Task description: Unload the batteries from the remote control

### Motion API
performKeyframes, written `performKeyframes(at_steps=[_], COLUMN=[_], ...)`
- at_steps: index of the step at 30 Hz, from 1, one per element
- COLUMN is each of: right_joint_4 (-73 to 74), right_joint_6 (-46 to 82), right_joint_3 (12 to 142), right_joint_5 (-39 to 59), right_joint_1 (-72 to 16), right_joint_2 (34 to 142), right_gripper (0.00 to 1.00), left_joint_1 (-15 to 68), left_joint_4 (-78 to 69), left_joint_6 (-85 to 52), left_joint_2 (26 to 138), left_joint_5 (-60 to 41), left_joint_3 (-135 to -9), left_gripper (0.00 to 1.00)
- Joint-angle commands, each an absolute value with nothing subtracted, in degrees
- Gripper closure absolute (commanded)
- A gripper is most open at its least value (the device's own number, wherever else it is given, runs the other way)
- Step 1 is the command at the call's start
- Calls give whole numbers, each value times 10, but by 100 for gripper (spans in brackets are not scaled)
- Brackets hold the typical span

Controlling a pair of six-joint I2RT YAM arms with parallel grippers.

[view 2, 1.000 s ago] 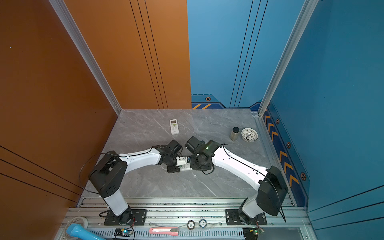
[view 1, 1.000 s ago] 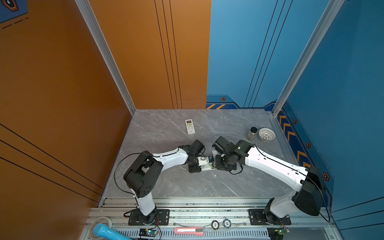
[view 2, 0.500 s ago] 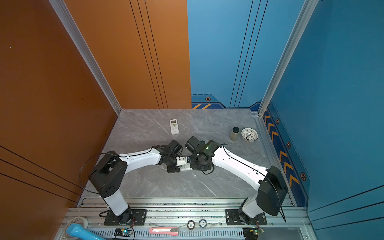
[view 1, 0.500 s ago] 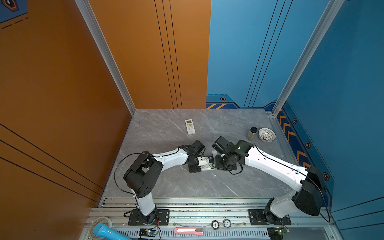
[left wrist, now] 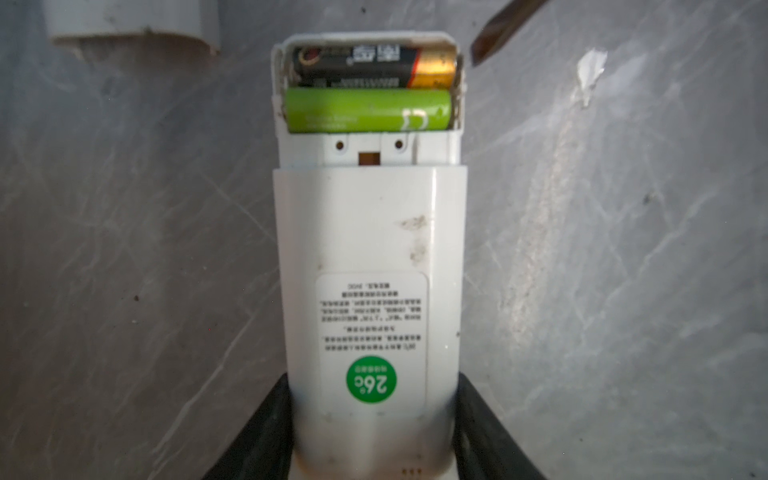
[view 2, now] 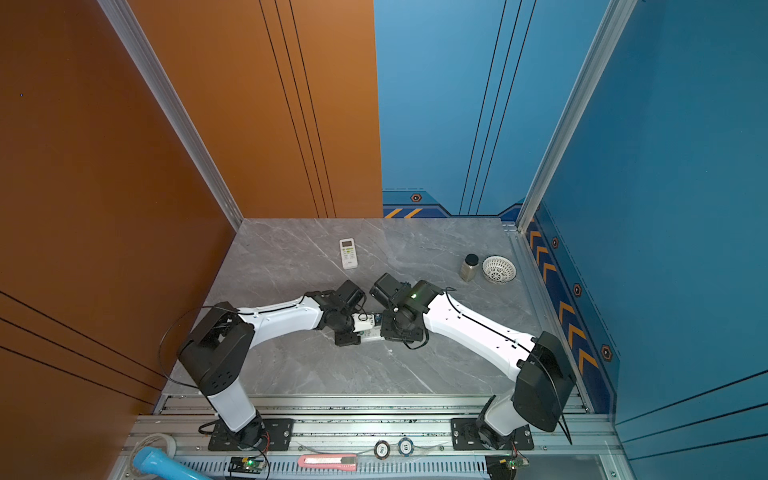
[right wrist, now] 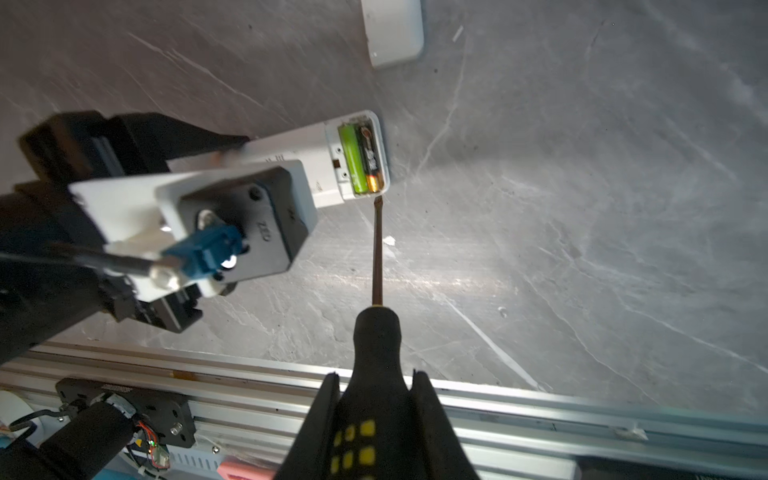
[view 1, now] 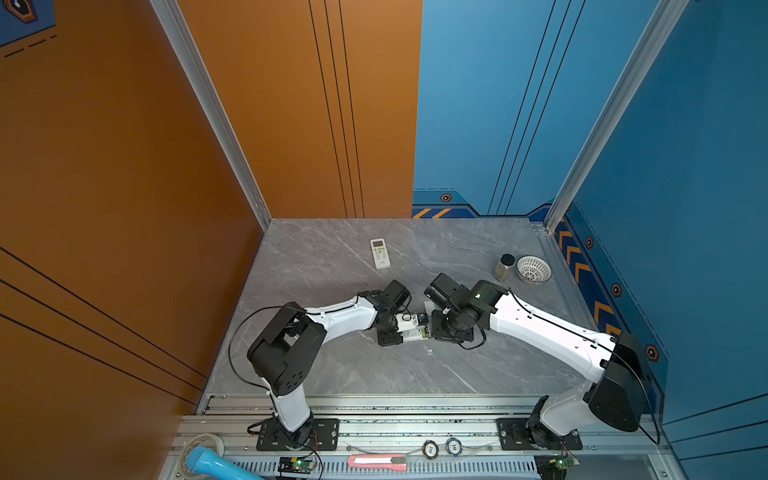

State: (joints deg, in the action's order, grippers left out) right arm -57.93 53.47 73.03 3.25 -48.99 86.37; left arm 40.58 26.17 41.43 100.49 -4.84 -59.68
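**A:** How far along is the unloading being judged?

**B:** Not far. The remote control [left wrist: 370,257] is being pinched at its label end by the left end effector [left wrist: 372,399], back side up, low at the counter [view 1: 332,374]. Its compartment is being shown uncovered. Two batteries are being seen seated in it: the lime green battery [left wrist: 368,110] on the inner side and the black battery [left wrist: 357,66], gold-ended, against the outer rim. Neither is being lifted yet.

**A:** And the other arm?

**B:** The screwdriver [right wrist: 376,332] is being clamped at its black-and-yellow handle by the right end effector [right wrist: 376,395]. Its tip is being pointed at the gold-end corner of the compartment, just beside the rim. Whether contact is being made cannot be told.

**A:** What is being left?

**B:** By this judgement, both batteries are waiting to be pried out.

**A:** What is lying around?

**B:** A white piece [right wrist: 392,33], probably the cover, is lying near the open end. A second remote [view 1: 380,252] is lying well apart toward the back. A jar [view 1: 504,267] and a white basket [view 1: 534,269] are standing side by side at the right. Nothing is being seen between tip and batteries, so only the compartment wall is being judged an obstacle.
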Motion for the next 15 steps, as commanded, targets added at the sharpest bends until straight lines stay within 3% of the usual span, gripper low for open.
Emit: performKeyframes(at_steps=[1, 15], right_joint_4=[-625, -610], right_joint_6=[549, 539], right_joint_3=[719, 762], right_joint_5=[39, 22], right_joint_1=[-491, -483], right_joint_2=[853, 841], right_gripper=[100, 100], left_joint_1=[417, 419], left_joint_4=[273, 269], left_joint_6=[406, 406], left_joint_2=[1016, 1007], left_joint_5=[-49, -52], left_joint_3=[-587, -577], left_gripper=[79, 79])
